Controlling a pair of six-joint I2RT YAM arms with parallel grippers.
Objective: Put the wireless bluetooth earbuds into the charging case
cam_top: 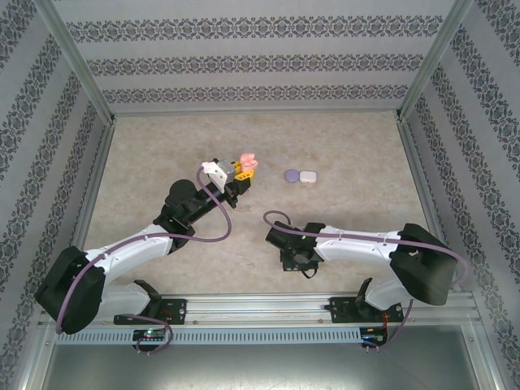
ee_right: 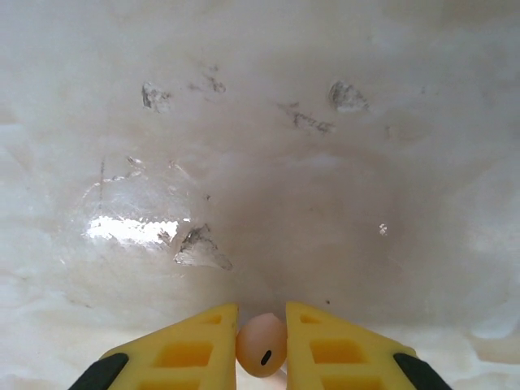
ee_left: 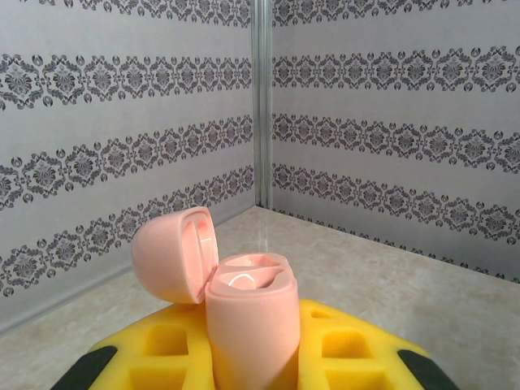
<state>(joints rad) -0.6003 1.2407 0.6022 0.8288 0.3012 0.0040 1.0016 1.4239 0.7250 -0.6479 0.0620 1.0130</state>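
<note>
Overhead, the left gripper (cam_top: 242, 171) holds the pink charging case (cam_top: 248, 160) aloft, apart from the purple case (cam_top: 292, 175) and white case (cam_top: 308, 176). Left wrist: jaws clamped on its body, lid (ee_left: 175, 256) tipped back, likely presenting the sockets. Right wrist: the right gripper (ee_right: 261, 315) pinches a pinkish earbud (ee_right: 262, 348) low over the table (ee_right: 268, 162).

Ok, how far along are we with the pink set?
Done: the left gripper holds the pink case up, lid open. In hand: the right gripper pinches a pink earbud down at the table. Left: seating it in the case, then the purple case and white case sitting beyond.
</note>
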